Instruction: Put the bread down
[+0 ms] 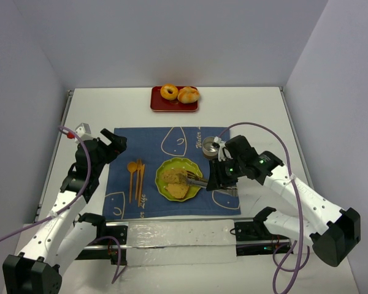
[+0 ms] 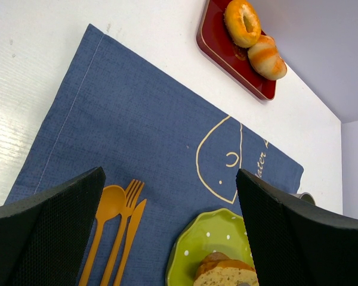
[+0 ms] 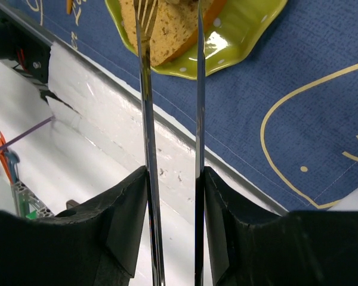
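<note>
**Bread** [image 1: 174, 182]: pale tan cut slices with brown crust, lying on the scalloped green plate with white dots [image 1: 195, 166] at the middle of the dark blue cloth mat [image 1: 147, 144]. Where one slice ends and the other begins can be made out in the top external view.

**Right gripper** [image 3: 174, 176]: pads pressed in on the two arms of the thin metal tongs [image 3: 145, 119], which run nearly parallel with a narrow gap. The tong tips lie over the bread. The right wrist view cuts them off at its top edge, so whether they clasp a slice cannot be told.

**Left gripper** [image 2: 170, 173]: fingers spread wide with nothing between them, above the mat's left part. It is near the orange plastic spoon, fork and knife [image 2: 116, 226], which lie just left of the plate. The left wrist view cuts plate and bread at its bottom edge.

**Surroundings:**
- The white table [image 1: 98, 110] shows left, right and beyond the mat.
- The red rectangular tray [image 1: 154, 103] sits at the far edge, well apart from the plate.
- The tray bears a golden ring-shaped bagel [image 1: 168, 92] and a glossy orange-brown bun [image 1: 188, 95].
- A small metal cup [image 1: 208, 147] stands on the mat's far right, just beside the right arm and partly hidden by it.
</note>
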### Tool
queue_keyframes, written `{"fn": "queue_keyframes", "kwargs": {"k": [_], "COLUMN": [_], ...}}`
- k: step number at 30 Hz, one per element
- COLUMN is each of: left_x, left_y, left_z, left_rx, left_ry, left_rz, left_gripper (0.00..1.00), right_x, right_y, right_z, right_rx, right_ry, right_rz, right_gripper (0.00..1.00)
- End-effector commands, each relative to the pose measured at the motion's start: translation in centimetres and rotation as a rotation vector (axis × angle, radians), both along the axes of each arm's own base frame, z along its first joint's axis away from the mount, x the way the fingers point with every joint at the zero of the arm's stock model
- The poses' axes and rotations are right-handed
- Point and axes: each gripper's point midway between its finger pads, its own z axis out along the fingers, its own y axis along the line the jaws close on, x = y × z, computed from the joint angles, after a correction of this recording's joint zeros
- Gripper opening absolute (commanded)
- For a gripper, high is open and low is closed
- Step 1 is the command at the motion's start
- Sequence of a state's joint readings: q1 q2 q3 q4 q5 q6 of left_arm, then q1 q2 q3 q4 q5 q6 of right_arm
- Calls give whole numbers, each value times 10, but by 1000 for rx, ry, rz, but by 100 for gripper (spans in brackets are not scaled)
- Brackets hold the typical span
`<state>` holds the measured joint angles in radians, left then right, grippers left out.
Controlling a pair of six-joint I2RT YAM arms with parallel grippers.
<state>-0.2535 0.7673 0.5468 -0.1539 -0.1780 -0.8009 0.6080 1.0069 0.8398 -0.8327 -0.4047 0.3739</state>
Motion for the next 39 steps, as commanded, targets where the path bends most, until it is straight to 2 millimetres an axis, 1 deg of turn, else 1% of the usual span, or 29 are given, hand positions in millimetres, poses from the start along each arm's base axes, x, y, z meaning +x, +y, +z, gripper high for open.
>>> {"fn": "queue_keyframes", "kwargs": {"k": [1, 4, 5, 7, 14, 28, 31, 32, 33, 37, 39], "left_x": [4, 4, 4, 4, 4, 3, 3, 3, 3, 2, 2], "left_y": [-2, -2, -2, -2, -2, -3, -3, -3, -3, -2, -2], "left_z": [13, 13, 13, 13, 12, 13, 14, 13, 13, 14, 14], "left_rx": [-18, -18, -18, -18, -17, -18, -21, -20, -19, -19, -21], "left_ry": [-51, -53, -51, -51, -47, -53, -55, -53, -51, -55, -58], "left_rz": [-7, -5, -6, -6, -6, -10, -13, -12, -11, -7, -9], "left_gripper": [99, 99, 99, 99, 99, 99, 99, 99, 99, 99, 99], "right_x": [7, 7, 8, 8, 6, 2, 10, 16, 22, 55, 74], "right_y": [3, 2, 2, 1, -3, -14, -19, -22, -27, -29, -34], "right_z": [22, 26, 27, 29, 37, 69, 80, 81, 80, 93, 107], "right_rx": [28, 34, 33, 35, 34, 66, 61, 45, 29, 62, 61], "right_ry": [-70, -82, -88, -96, -122, -214, -258, -272, -288, -399, -460], "right_rz": [-4, -5, -8, -10, -13, -47, -104, -141, -185, -336, -420], "right_gripper": [49, 50, 52, 54, 54, 53, 50, 49, 47, 39, 36]}}
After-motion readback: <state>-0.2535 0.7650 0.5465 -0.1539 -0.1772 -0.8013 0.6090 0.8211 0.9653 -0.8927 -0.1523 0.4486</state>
